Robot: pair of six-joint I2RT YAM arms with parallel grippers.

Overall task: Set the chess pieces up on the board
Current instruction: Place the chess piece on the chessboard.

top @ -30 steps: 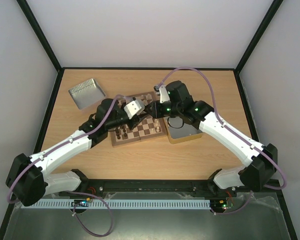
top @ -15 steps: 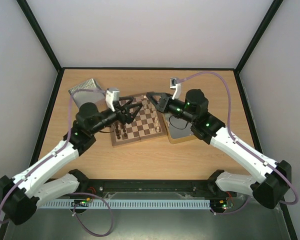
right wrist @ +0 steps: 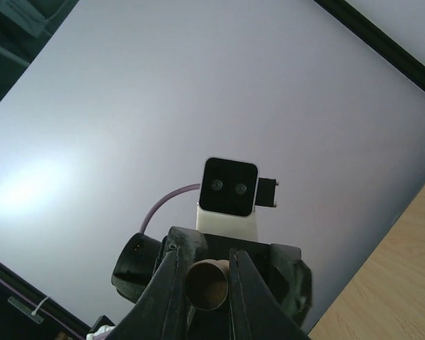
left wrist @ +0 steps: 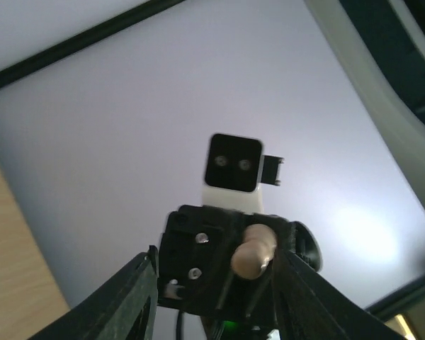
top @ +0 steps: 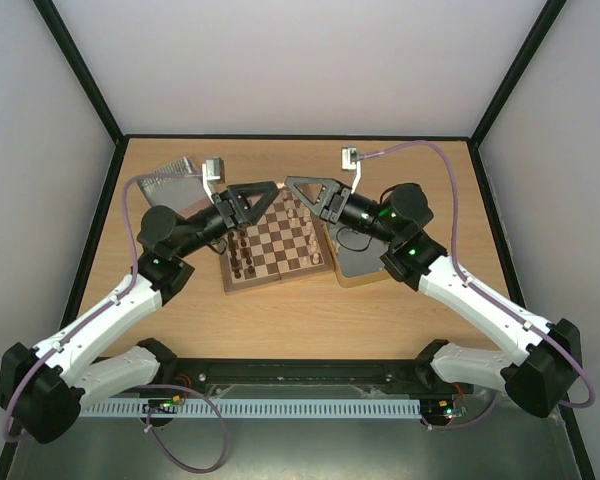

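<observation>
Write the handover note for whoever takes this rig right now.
The right hand is shut on a light chess piece, held up over the far edge of the board.
The left hand is open, tip to tip with it, gripping nothing.
Done: pieces stand along the board's left and right sides; rows too small to count.
Left: pass over or place this piece, then any still missing.
</observation>
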